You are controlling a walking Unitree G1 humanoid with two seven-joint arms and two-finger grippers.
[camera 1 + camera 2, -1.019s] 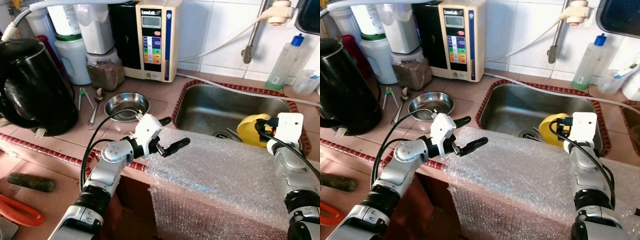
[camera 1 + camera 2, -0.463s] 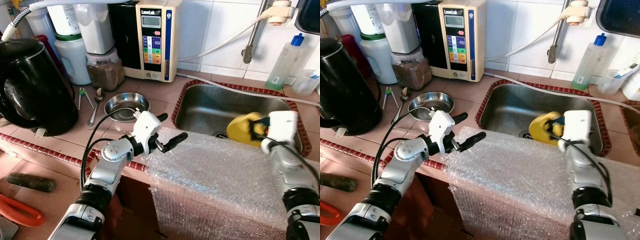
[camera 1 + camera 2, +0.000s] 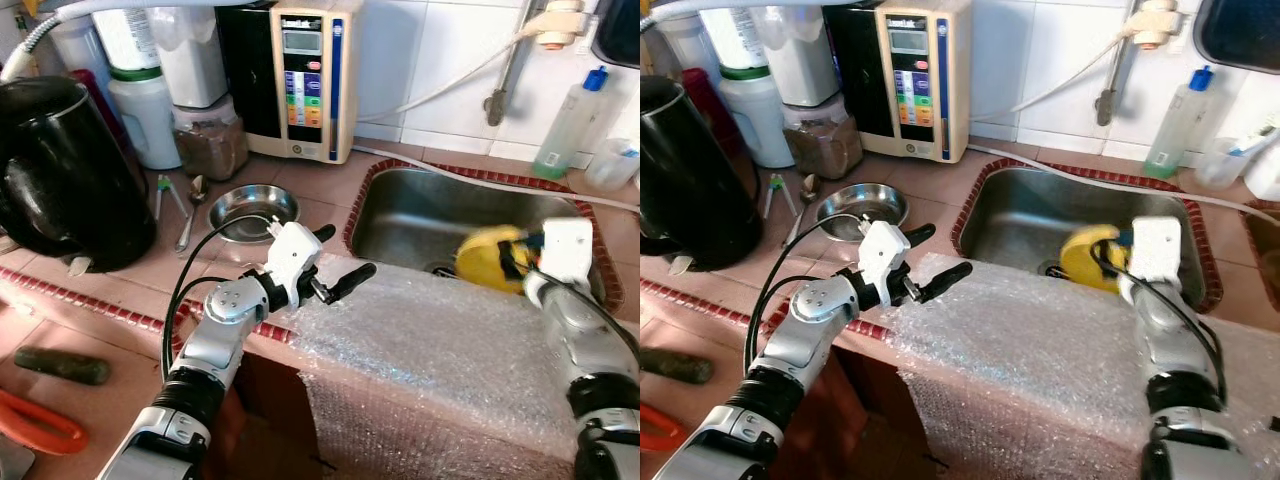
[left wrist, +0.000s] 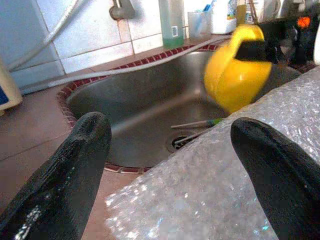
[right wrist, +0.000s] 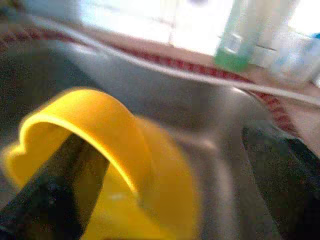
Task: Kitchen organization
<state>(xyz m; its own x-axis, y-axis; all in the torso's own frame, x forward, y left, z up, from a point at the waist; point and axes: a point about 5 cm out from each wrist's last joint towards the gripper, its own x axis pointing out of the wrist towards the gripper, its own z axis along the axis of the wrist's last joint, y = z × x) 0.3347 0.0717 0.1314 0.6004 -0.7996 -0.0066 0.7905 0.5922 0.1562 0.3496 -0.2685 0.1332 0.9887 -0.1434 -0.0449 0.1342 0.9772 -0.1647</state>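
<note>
A yellow cup (image 3: 485,258) hangs tilted over the steel sink (image 3: 420,215), above the drain. My right gripper (image 3: 510,262) is open, with one finger (image 5: 50,200) inside the rim. The cup (image 4: 235,75) shows in the left wrist view, with a black finger across its side. My left gripper (image 3: 345,255) is open with nothing in it. It hovers over the far left corner of the bubble wrap (image 3: 440,340) that drapes the counter's front edge.
A small steel bowl (image 3: 252,208) and a spoon (image 3: 190,215) lie on the tiled counter left of the sink. A black kettle (image 3: 65,170) stands far left, a water machine (image 3: 305,75) and jars behind. A soap bottle (image 3: 570,120) stands at the back right. A utensil (image 4: 195,123) lies by the drain.
My right gripper has shifted the yellow cup a little to the left and tipped it. My left gripper has drawn back slightly and stays open.
</note>
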